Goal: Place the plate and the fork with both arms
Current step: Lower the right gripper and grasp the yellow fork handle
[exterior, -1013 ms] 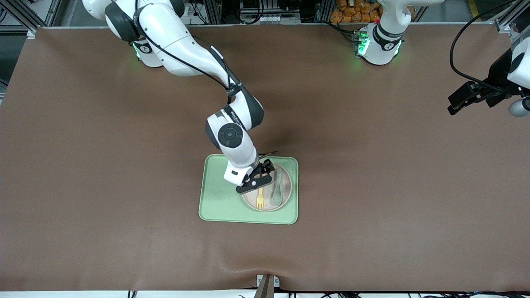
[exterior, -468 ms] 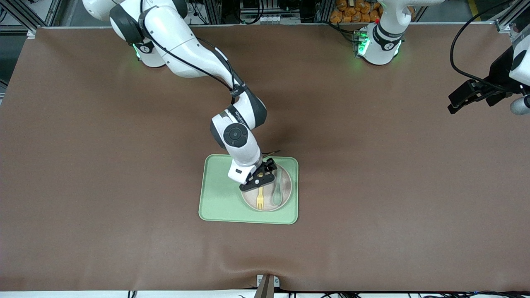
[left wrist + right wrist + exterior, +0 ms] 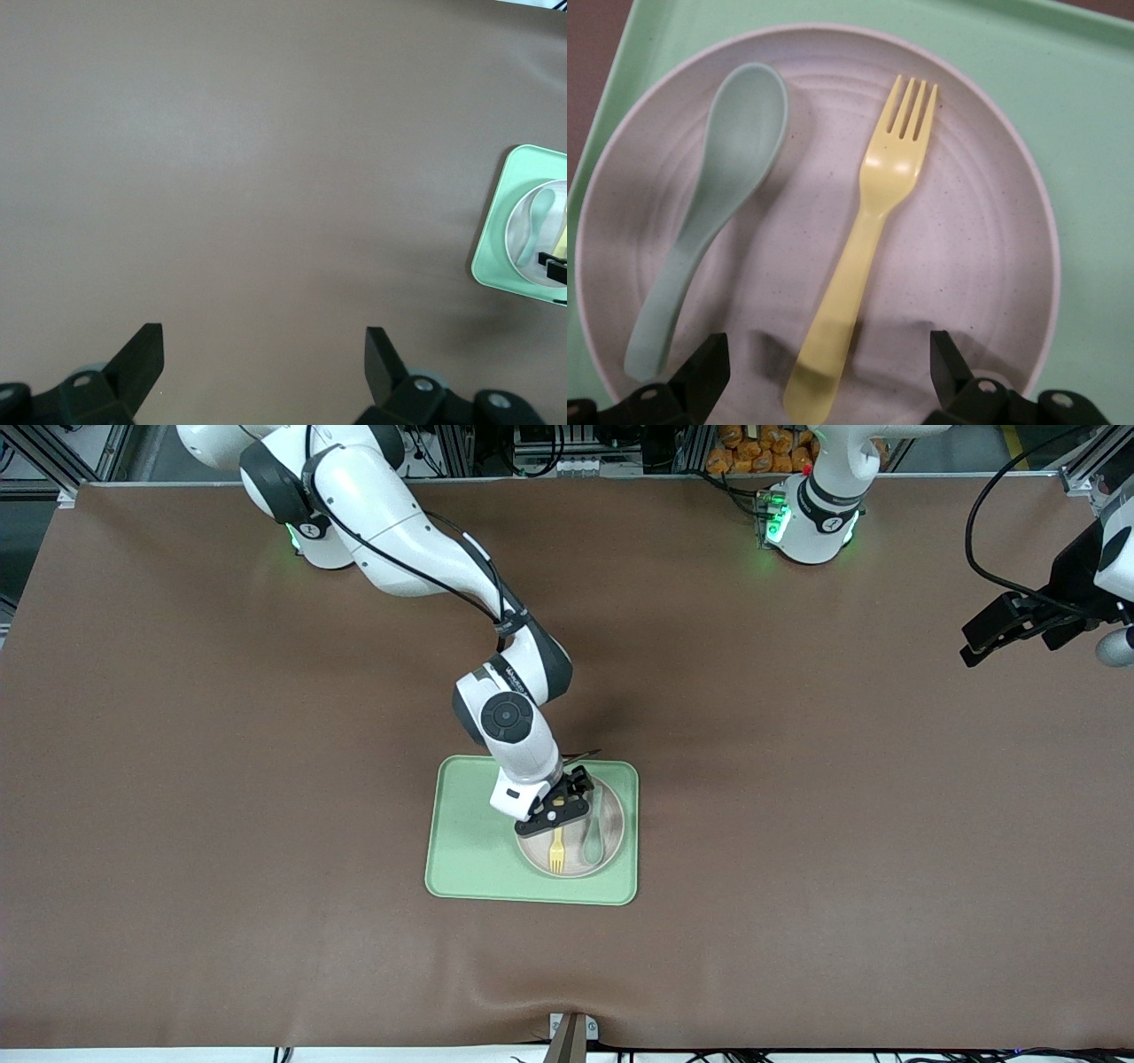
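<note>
You had the right gripper [image 3: 556, 822] positioned low over the plate [image 3: 611, 849], directly above the handle end of the fork [image 3: 556, 854]. Its jaws stood fully open and held nothing; in the right wrist view the two fingertips [image 3: 950, 359] straddled the fork's handle [image 3: 824, 354], one on each side, with clear gaps between pad and plastic.

The relation that governed the coming move was this: the fork's long axis ran roughly at right angles to the line between the two fingertips. The tines pointed toward the front camera and the handle toward the robots' bases. The handle end sat slightly off the midline of the jaws, closer to one fingertip than the other, so you would likely have needed a small sideways correction before closing.

The fork lay flat on the plate, beside a teal-green spoon [image 3: 593, 834] that lay almost parallel to it, its handle end close to the left-hand fingertip. The plate sat in the light-green tray [image 3: 469, 850], toward the left arm's end of it, and the tray rested on the brown surface [image 3: 221, 797].

The left gripper [image 3: 974, 642] waited over the surface at its own arm's end, well apart from the tray, jaws open and empty. The right arm was plainly the nearer one for the fork.
</note>
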You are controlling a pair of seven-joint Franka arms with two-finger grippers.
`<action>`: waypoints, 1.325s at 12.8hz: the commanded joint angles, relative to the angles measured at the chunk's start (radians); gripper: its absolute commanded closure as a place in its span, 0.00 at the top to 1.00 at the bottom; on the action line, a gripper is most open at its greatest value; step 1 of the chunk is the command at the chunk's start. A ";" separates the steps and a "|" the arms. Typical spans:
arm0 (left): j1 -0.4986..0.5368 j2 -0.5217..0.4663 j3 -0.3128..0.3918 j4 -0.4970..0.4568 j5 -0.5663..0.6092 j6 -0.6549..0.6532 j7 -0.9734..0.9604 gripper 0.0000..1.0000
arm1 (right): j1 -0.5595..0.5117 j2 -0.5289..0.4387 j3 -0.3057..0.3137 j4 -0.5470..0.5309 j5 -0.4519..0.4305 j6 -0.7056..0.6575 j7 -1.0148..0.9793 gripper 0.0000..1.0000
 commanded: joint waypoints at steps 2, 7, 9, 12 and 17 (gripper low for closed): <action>0.009 -0.026 0.000 -0.017 -0.019 -0.003 0.003 1.00 | 0.012 0.034 -0.010 0.039 -0.005 0.012 0.002 1.00; 0.009 -0.024 0.000 -0.019 -0.019 -0.003 0.007 1.00 | 0.018 0.037 -0.010 0.037 -0.117 0.012 0.004 1.00; 0.007 -0.018 -0.002 -0.017 -0.019 0.001 0.007 1.00 | 0.020 0.037 -0.010 0.037 -0.117 0.012 0.004 1.00; 0.009 -0.018 -0.002 -0.016 -0.019 0.004 0.009 1.00 | 0.020 0.037 -0.009 0.037 -0.117 0.012 0.004 0.62; 0.012 -0.024 0.000 -0.019 -0.020 0.000 0.012 1.00 | 0.020 0.037 -0.009 0.036 -0.117 0.011 0.005 0.00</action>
